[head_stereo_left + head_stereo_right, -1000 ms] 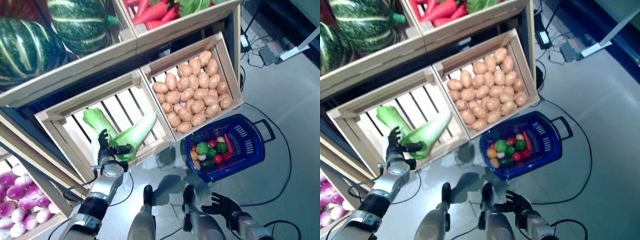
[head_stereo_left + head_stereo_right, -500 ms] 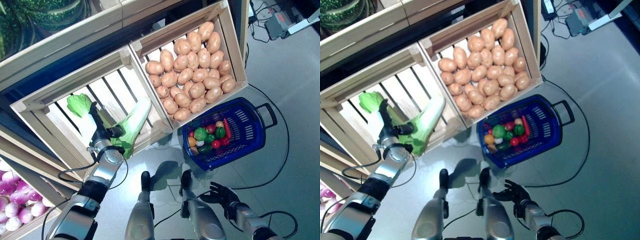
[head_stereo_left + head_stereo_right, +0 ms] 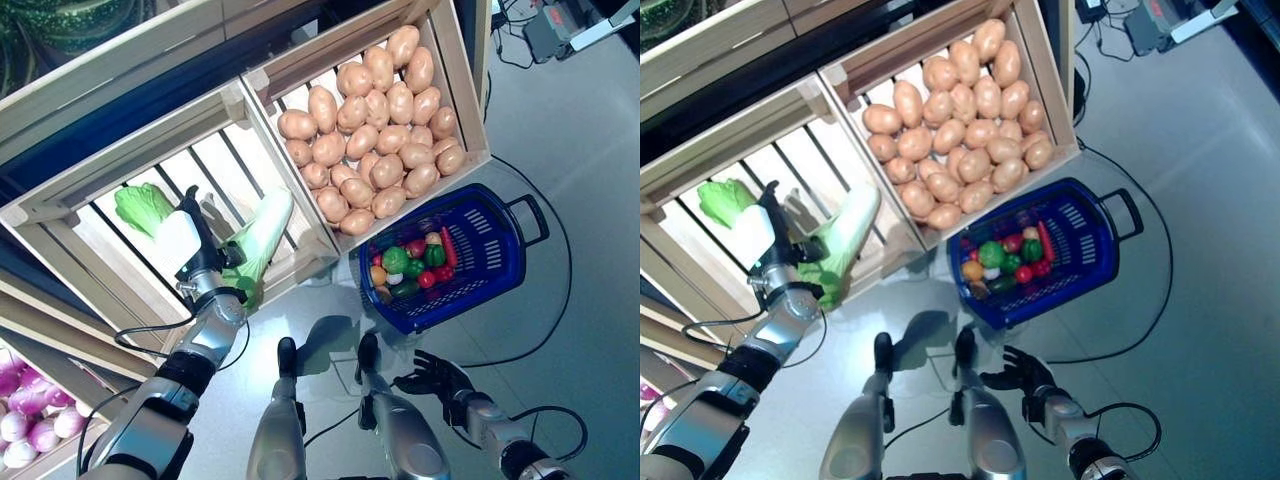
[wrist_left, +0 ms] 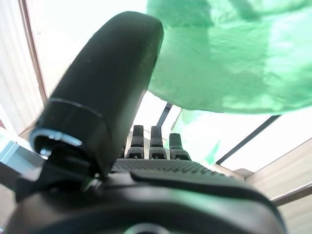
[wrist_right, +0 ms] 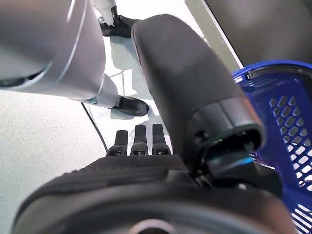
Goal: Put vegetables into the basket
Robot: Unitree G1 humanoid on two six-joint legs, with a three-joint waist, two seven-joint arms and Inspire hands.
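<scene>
The blue plastic basket (image 3: 500,288) stands on the floor in front of the stand and holds small green, red and orange vegetables (image 3: 410,265). My left hand (image 3: 207,268) is inside the slatted wooden crate (image 3: 60,215), open, with straight fingers beside a long green-and-white leafy cabbage (image 3: 265,225). In the left wrist view the thumb (image 4: 97,97) stands up and the green leaves (image 4: 229,63) lie just past the fingers. My right hand (image 3: 432,375) hangs low in front of the basket, open and empty; it also shows in the right wrist view (image 5: 146,185), with the basket's rim (image 5: 273,73) to one side.
A second wooden crate (image 3: 470,100) sits directly behind the basket. The stand's upper shelf (image 3: 110,70) overhangs the crates. A power strip and cables (image 3: 545,15) lie on the grey floor at the far right.
The camera has shifted. My left hand has moved from the crate's front edge deeper into the crate, alongside the cabbage. The right hand stays low.
</scene>
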